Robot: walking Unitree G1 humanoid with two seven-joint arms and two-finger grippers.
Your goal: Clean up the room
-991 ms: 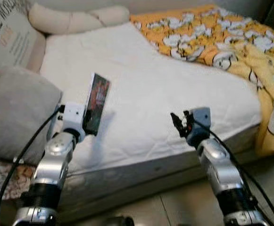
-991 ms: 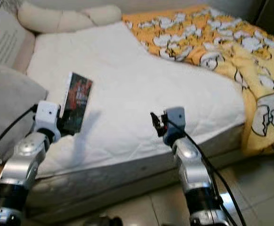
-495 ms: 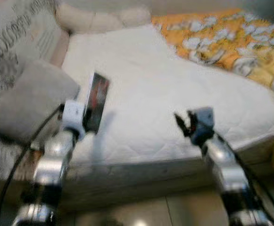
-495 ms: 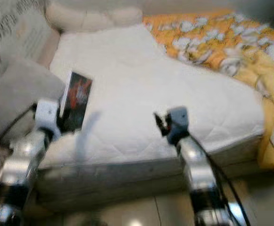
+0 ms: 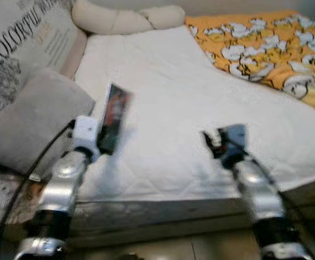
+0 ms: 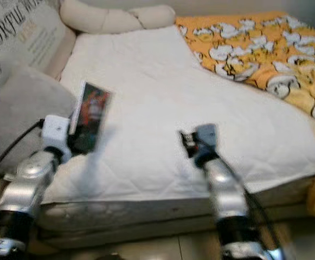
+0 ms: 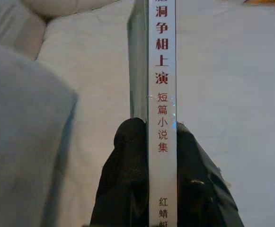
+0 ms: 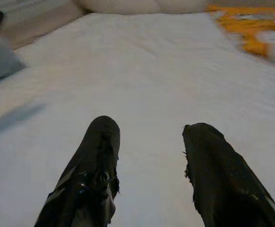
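Book (image 5: pixel 112 120) pinched in left gripper (image 7: pixel 151 142), right gripper (image 8: pixel 149 142) parted over mattress (image 5: pixel 200 103), grey pillow (image 5: pixel 27 124) beside.

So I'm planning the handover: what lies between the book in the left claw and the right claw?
Only bare white mattress lies between the book in the left claw and the open right claw, as the left eye view shows.

white quilted mattress (image 5: pixel 200 124), orange blanket (image 5: pixel 265 43) with white cartoon print, grey pillow (image 5: pixel 27 124), white-spined book (image 7: pixel 162 75) with red lettering

The right gripper (image 8: pixel 149 163) hangs over the white mattress (image 8: pixel 151 71), fingers (image 8: pixel 92 165) apart; an orange blanket (image 8: pixel 251 28) lies beyond.
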